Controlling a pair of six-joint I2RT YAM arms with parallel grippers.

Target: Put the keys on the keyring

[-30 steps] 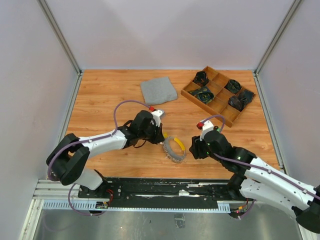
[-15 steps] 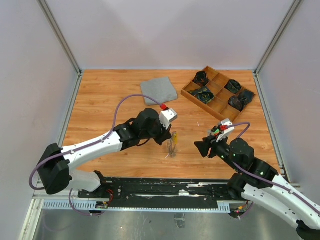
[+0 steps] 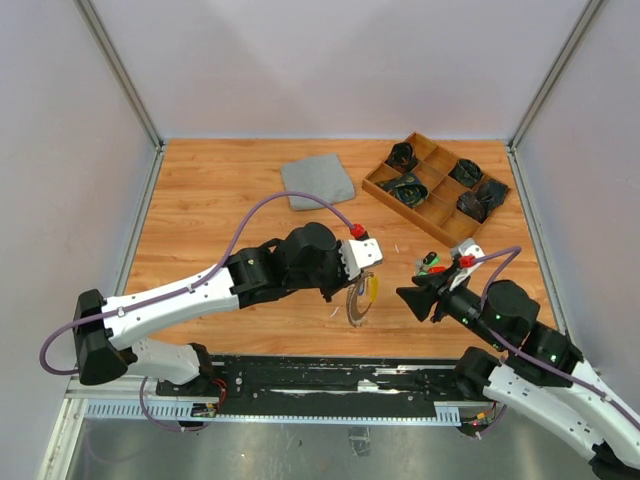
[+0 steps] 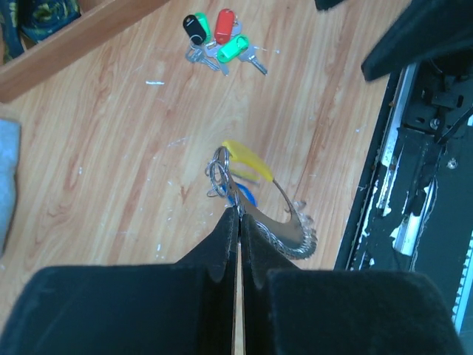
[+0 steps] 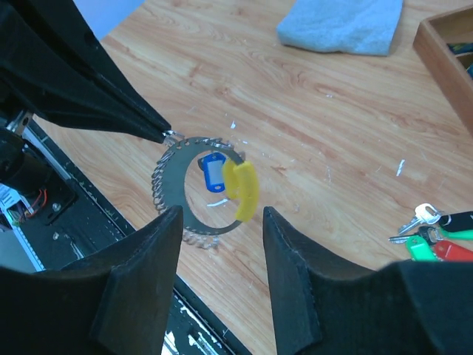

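Observation:
My left gripper (image 4: 238, 212) is shut on the rim of the keyring (image 4: 290, 226), a silvery loop with a jagged edge, and holds it upright above the table. The keyring (image 3: 357, 308) hangs near the table's front middle. A blue tag (image 5: 212, 171) and a yellow tag (image 5: 242, 189) hang on the keyring (image 5: 171, 179). My right gripper (image 5: 222, 216) is open and empty, facing the loop from the right, a short gap away. Loose keys (image 4: 218, 37) with black, red and green heads lie bunched on the wood beside my right arm (image 3: 432, 264).
A folded grey cloth (image 3: 317, 181) lies at the back middle. A wooden compartment tray (image 3: 437, 187) with dark items stands at the back right. The black base rail (image 3: 330, 378) runs along the near edge, just below the keyring.
My left arm has lifted the keyring off the table and carried it right. My right arm has pulled back to the right, turned to face the loop, and opened slightly wider.

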